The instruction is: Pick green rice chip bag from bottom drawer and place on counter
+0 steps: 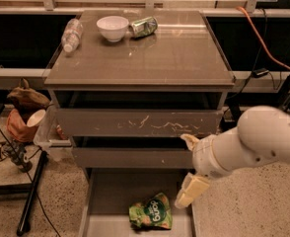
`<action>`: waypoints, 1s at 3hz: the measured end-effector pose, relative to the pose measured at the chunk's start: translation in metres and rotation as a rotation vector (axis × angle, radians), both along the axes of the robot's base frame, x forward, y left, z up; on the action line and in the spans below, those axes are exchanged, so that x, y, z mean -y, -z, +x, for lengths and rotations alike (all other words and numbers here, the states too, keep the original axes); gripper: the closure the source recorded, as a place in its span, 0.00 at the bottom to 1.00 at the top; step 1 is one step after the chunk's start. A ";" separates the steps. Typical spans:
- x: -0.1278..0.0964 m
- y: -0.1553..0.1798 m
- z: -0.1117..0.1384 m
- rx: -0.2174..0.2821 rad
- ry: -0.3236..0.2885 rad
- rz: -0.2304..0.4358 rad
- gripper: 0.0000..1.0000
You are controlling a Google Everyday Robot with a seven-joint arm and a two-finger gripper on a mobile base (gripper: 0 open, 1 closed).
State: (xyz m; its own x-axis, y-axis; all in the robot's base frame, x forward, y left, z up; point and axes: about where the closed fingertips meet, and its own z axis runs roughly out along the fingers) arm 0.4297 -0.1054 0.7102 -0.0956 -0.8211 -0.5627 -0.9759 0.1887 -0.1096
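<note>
Your gripper (182,171) hangs at the right front corner of the cabinet, above the right rail of the bottom drawer (110,194). It is carried by the bulky white arm (263,139) that enters from the right edge of the view.

Tool state: the two cream fingers are spread wide apart and hold nothing. The upper finger (188,140) sits level with the lower edge of the scratched drawer front (140,123). The lower finger (191,191) slants down and left toward the drawer floor.

Task item: the green chip bag (151,212) lies flat on the floor of the bottom drawer, which stands pulled out. The bag is right of centre, with its white lettering facing up. The tip of the lower finger is just beside the bag's upper right corner, and a narrow gap shows between them.

Counter (174,58): you have three items grouped at its back left.
- A white bowl (112,27) stands upright.
- A crushed green can (144,26) lies on its side just to the right of the bowl.
- A clear plastic bottle (72,34) lies along the left edge.

Surroundings: a brown bag (25,98) rests on a low stand left of the cabinet. An orange cable (263,43) runs down behind the cabinet on the right.
</note>
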 end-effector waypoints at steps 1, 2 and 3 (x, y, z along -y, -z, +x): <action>-0.024 0.080 0.028 0.001 -0.006 0.071 0.00; -0.044 0.147 0.065 0.041 0.013 0.118 0.00; -0.061 0.222 0.093 0.056 0.075 0.170 0.00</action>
